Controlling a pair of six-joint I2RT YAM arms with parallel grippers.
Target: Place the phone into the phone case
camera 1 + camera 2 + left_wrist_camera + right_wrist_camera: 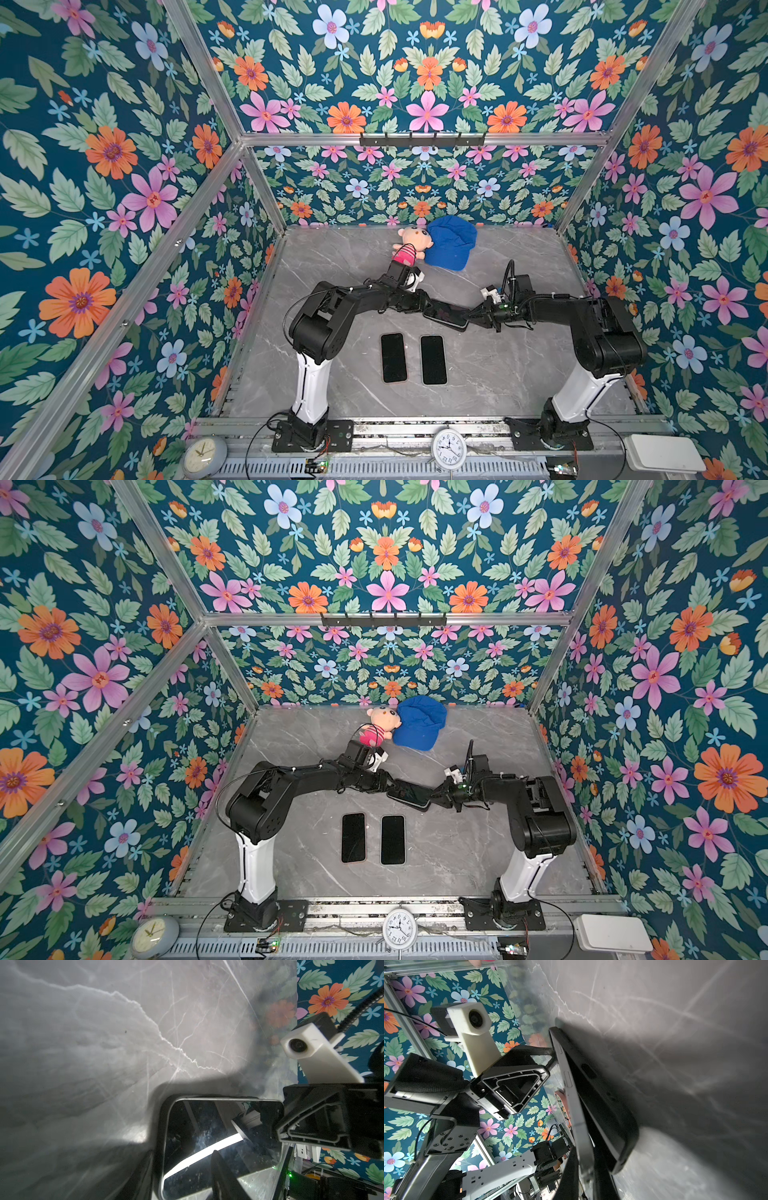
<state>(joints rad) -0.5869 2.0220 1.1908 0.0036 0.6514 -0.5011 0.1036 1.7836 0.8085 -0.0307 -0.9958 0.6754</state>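
Note:
The phone, dark-screened with a silver edge, hangs tilted above the middle of the table between both grippers. My left gripper is part open around the end of the black phone case, one finger over the phone screen, the other outside the case. My right gripper is shut on the phone's silver edge at the opposite end. Near the left gripper the phone sits in the case. Toward the right gripper the two stand apart.
Two dark phones lie flat side by side on the grey marble table, in front of the grippers. A plush doll and a blue cap rest at the back. Floral walls enclose the table.

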